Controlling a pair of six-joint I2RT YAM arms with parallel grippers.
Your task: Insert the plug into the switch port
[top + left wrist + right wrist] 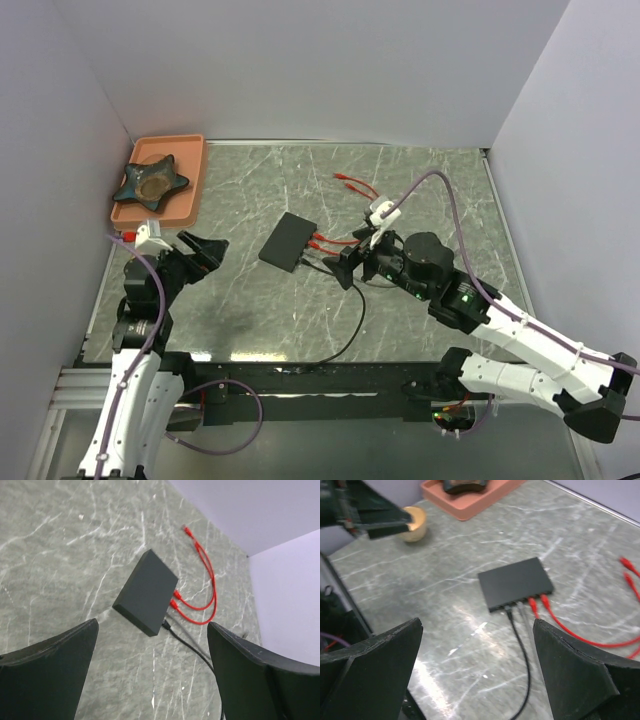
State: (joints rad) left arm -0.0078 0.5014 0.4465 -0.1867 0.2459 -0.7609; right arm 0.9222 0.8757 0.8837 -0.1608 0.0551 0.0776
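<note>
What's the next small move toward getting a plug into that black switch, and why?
Probably move the right gripper toward the loose red plug lying beyond the switch. Its jaws stand open with nothing between them, so no plug is held yet, and that plug end lies free, not far past the gripper.

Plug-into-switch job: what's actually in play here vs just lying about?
In play:
- black switch box
- red cables, already plugged in at the box end
- loose plug ends
- left pincer and right pincer, both open, empty

Lying about:
- orange tray
- dark star-shaped dish in it
- black cable, already plugged into the box
</note>
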